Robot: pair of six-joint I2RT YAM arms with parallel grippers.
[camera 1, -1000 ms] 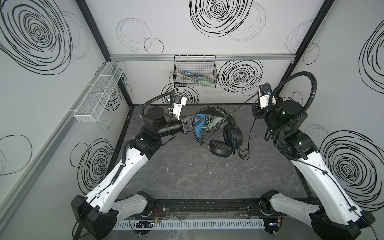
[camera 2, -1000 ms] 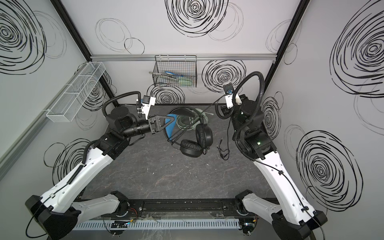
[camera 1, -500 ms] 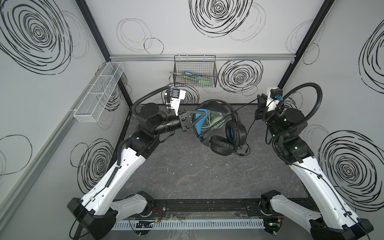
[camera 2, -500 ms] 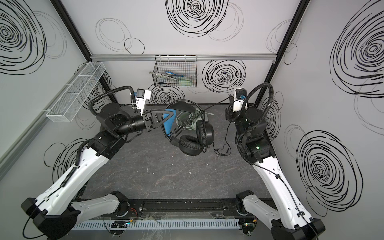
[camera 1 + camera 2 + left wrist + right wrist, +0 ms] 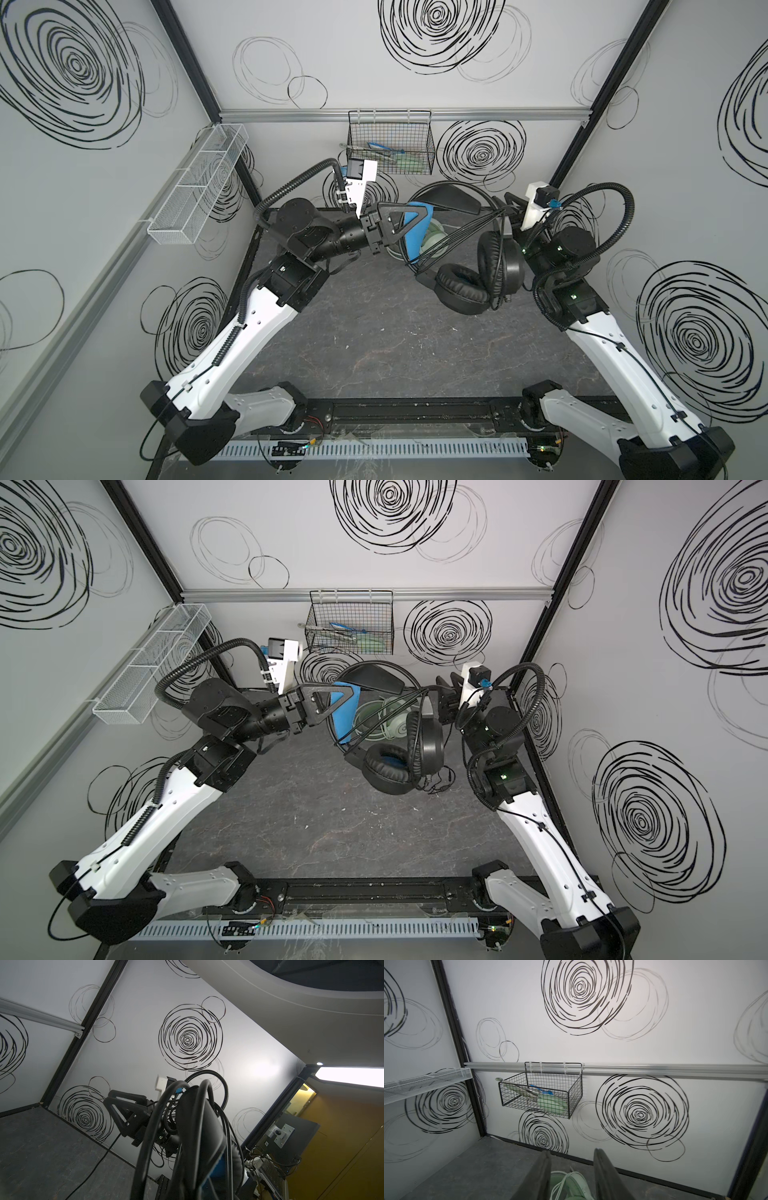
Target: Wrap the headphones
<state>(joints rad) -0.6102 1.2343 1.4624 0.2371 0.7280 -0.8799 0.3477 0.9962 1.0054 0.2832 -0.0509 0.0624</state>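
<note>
Both top views look steeply down on the dark grey marbled tabletop [image 5: 374, 353], sharing nearly everything. The left wrist view, close behind the black blue-padded headphones [image 5: 199, 1136], tilts upward; the right wrist view faces the black wire basket [image 5: 542, 1093].

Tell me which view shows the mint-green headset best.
Both top views: the mint-green headset shows an earcup and cord, though the black headset hides part. The right wrist view crops it at the frame edge; the left wrist view misses it.
</note>
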